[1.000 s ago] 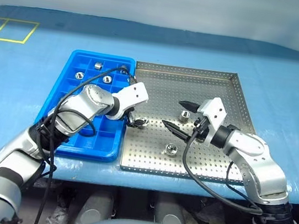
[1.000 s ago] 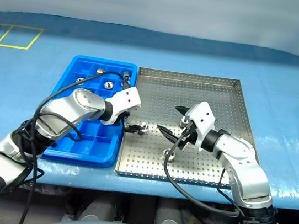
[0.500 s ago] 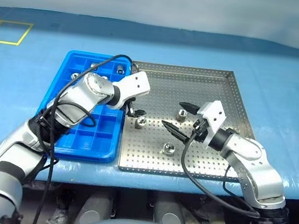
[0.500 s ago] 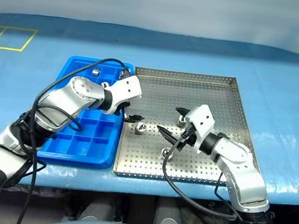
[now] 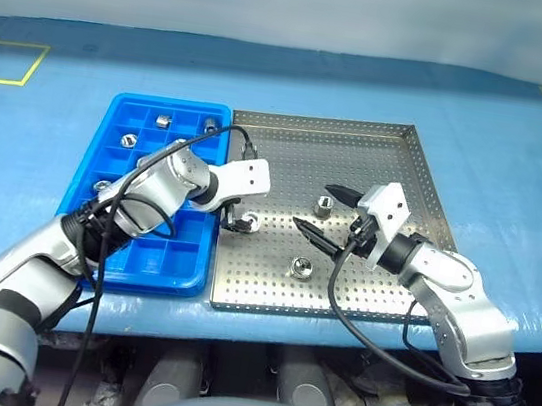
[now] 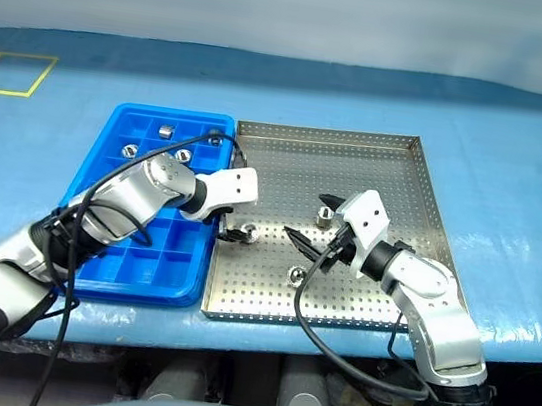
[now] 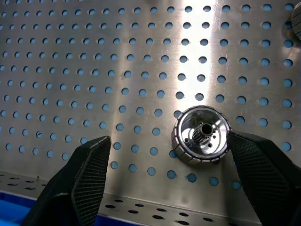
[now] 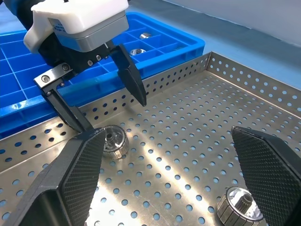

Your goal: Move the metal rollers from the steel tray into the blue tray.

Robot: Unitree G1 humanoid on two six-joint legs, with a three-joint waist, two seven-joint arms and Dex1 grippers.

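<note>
The steel tray lies on the desk, its left rim beside the blue tray. Three metal rollers rest on the steel tray's floor. The roller near the left rim stands with its axis vertical and hollow end up. The left gripper is released, fingers straddling this roller; a second ago it hovered at about the same spot, and half a second ago it was higher. The right gripper is released and has not moved. Four rollers occupy far compartments of the blue tray.
</note>
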